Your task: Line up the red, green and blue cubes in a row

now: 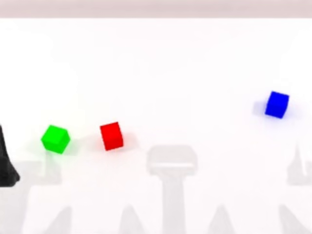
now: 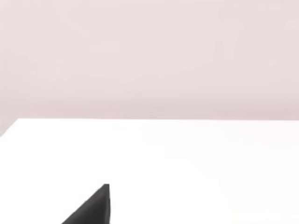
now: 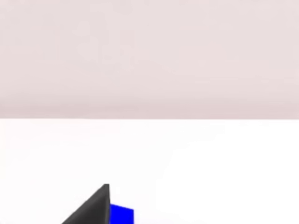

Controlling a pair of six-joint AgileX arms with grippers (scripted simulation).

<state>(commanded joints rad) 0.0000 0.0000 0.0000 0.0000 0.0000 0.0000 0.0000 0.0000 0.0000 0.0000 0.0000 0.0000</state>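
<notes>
The green cube [image 1: 55,139] sits on the white table at the left. The red cube [image 1: 111,136] is a short way to its right, the two apart from each other. Far off at the right, and a little farther back, lies the blue cube [image 1: 277,104]. My left arm [image 1: 7,163] shows only as a dark shape at the left edge, in front of and left of the green cube. The left wrist view holds a dark tip of the left gripper [image 2: 93,210] over bare table. In the right wrist view, a dark tip of the right gripper [image 3: 93,210] partly covers the blue cube [image 3: 122,214].
The white table [image 1: 195,73] ends at a far edge against a pale pinkish wall [image 1: 156,7]. Grey shadows of the rig [image 1: 172,165] fall across the front of the table.
</notes>
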